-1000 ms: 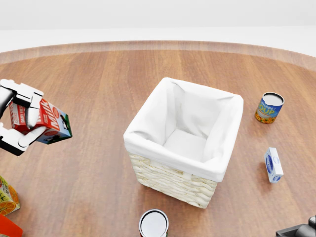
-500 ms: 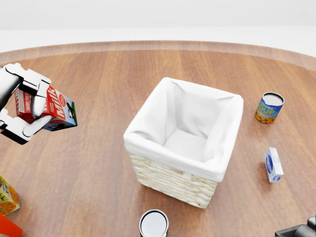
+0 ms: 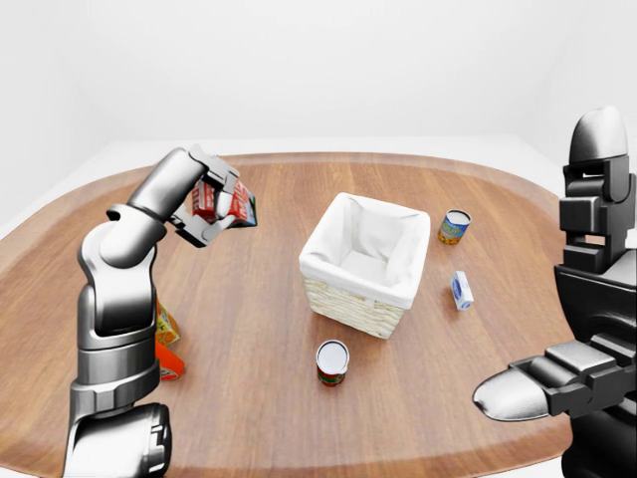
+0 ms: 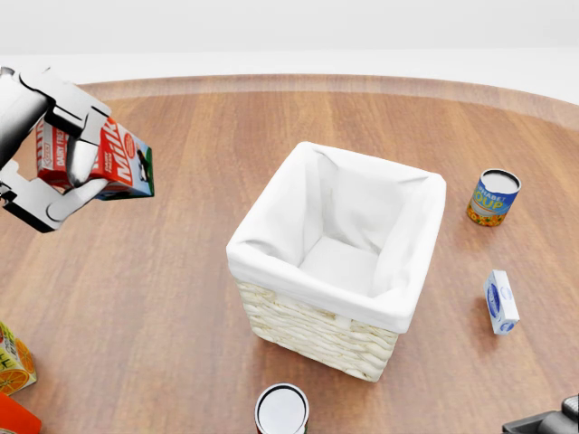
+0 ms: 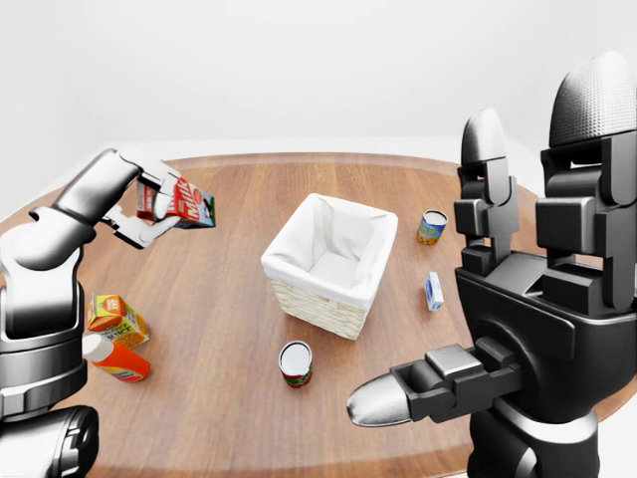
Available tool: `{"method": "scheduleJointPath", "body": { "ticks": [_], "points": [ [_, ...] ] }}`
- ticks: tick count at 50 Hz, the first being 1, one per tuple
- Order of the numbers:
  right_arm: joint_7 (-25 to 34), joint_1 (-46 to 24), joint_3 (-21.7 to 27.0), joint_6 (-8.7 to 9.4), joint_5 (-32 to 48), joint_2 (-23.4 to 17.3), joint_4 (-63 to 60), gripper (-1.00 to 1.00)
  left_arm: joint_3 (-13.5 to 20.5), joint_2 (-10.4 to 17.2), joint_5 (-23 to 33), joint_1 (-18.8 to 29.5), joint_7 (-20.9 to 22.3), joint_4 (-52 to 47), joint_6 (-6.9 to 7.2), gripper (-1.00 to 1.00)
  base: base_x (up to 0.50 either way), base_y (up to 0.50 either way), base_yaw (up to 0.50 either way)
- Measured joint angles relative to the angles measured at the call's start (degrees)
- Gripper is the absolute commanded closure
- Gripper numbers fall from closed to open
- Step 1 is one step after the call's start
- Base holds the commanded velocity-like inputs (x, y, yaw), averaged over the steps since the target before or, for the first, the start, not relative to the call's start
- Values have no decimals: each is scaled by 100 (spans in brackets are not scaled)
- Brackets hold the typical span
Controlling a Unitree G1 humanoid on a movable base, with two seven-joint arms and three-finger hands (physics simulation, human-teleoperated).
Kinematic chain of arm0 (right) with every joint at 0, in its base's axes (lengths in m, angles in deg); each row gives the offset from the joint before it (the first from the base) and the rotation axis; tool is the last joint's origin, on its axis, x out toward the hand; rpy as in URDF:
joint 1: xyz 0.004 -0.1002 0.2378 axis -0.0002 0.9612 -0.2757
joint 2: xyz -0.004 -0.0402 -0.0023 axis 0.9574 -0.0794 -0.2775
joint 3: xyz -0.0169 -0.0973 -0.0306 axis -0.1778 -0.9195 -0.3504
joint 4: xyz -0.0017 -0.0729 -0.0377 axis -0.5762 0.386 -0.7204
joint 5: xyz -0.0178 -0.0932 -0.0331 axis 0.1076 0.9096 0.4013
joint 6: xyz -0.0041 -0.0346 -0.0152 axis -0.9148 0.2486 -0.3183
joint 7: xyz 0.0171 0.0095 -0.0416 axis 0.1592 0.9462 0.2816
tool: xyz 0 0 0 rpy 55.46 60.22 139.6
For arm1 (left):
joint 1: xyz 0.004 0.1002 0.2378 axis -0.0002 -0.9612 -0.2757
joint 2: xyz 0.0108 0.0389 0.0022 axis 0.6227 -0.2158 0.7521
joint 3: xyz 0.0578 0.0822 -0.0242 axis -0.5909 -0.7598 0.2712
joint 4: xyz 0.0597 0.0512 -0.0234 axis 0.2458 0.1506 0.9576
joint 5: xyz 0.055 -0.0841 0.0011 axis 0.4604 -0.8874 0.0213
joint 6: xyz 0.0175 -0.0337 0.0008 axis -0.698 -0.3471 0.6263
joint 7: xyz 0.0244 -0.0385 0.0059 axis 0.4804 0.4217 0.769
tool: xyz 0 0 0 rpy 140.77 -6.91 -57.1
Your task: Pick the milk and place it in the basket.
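Two hands show, and only one is working: the right hand (image 5: 438,383) hangs idle near the bottom of the right-eye view, its fingers spread with nothing in them. Nearest the robot on the wooden table (image 4: 181,298), at six o'clock from the basket in the head view, stands a closed can (image 4: 281,410); at the lower left edge sit an orange juice carton (image 4: 13,358) and a red-orange bottle (image 5: 117,360) lying beside it. At the centre is the wicker basket (image 4: 312,330), lined with white cloth and holding nothing. To its three o'clock lies a small blue-and-white carton (image 4: 500,302), and at about two o'clock, farther off, an alphabet soup can (image 4: 493,197). At roughly ten o'clock from the basket, the left hand (image 4: 56,149) is clamped round the milk (image 4: 113,163), a red carton tilted and held clear above the table. Over the last second the carton has risen and travelled rightward in the head view, toward the basket, while the basket and cans have kept their places, so the camera has not moved. I judge the pick done and the carry under way: the milk is still well to the left of the basket's rim and must cross over the opening before release.
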Motion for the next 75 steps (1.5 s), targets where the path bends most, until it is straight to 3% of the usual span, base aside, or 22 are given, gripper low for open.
{"method": "scheduleJointPath", "body": {
  "ticks": [17,47,75],
  "points": [
    [-11,-10,22,0,-35,-13,0,-100,-305,-294,343,368,306,-374,0,100,0,0,0],
    [19,12,5,0,-7,7,0,-100,-804,-1021,973,524,716,-941,0,100,0,0,0],
    [65,37,-14,0,36,42,0,-100,-1305,-1770,1635,793,717,-1416,0,100,0,0,0]
  ]
}}
